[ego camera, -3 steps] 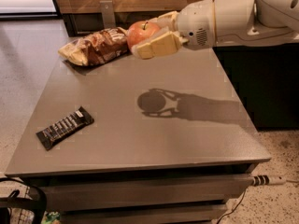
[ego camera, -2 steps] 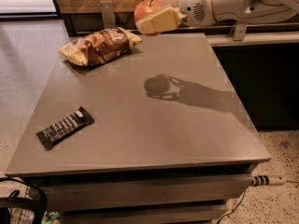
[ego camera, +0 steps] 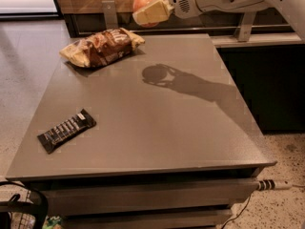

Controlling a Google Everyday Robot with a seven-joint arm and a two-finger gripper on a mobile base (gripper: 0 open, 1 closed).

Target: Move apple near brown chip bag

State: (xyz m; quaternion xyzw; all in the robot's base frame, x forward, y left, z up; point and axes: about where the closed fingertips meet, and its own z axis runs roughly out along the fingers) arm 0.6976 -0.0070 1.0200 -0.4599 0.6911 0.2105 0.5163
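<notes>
The apple (ego camera: pixel 142 1) is red-orange with a short stem and is held in the air above the table's far edge. My gripper (ego camera: pixel 148 11) is shut on the apple, with a cream-coloured finger (ego camera: pixel 151 13) across its front; the white arm reaches in from the upper right. The brown chip bag (ego camera: pixel 101 46) lies crinkled on the table's far left part, below and to the left of the apple. The apple and arm cast a shadow (ego camera: pixel 159 74) on the table to the right of the bag.
A flat black candy bar with white stripes (ego camera: pixel 66 130) lies near the front left of the grey table (ego camera: pixel 190 137). A dark counter and wall panel run behind the table. A cable (ego camera: pixel 271 185) lies on the floor at the lower right.
The gripper with the apple has risen and moved slightly away from the bag, toward the table's far edge. Its shadow has shifted toward the far side. The bag and candy bar have not moved.
</notes>
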